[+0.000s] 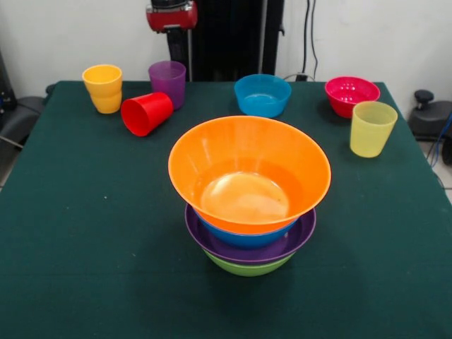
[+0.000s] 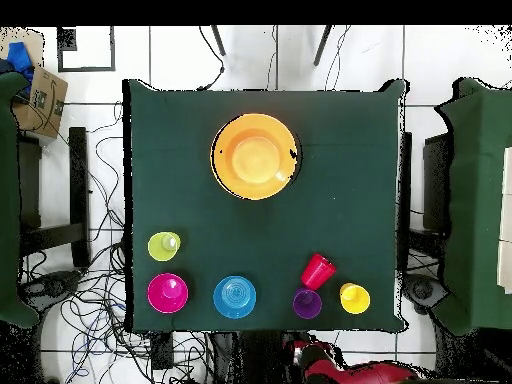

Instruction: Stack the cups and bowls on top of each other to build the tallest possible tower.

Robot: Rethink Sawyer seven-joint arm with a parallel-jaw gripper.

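Note:
The tower (image 1: 248,212) stands in the table's middle: a green bowl (image 1: 247,268) at the bottom, then purple (image 1: 212,239), blue (image 1: 244,238), and the wide orange bowl (image 1: 248,173) on top; from overhead only the orange bowl (image 2: 256,156) shows. Along the robot's side stand the orange-yellow cup (image 1: 103,87) (image 2: 354,298), purple cup (image 1: 168,83) (image 2: 307,303), small blue bowl (image 1: 263,94) (image 2: 234,296), red-pink bowl (image 1: 351,95) (image 2: 167,292) and pale yellow cup (image 1: 371,128) (image 2: 164,245). The red cup (image 1: 146,113) (image 2: 317,271) lies on its side. The gripper shows at the top of the front view.
The dark green table cloth (image 1: 85,233) covers the table. The red arm (image 2: 345,368) is drawn back behind the table's edge, and a red part of it (image 1: 171,15) shows at the top of the front view. Cables lie on the floor around the table.

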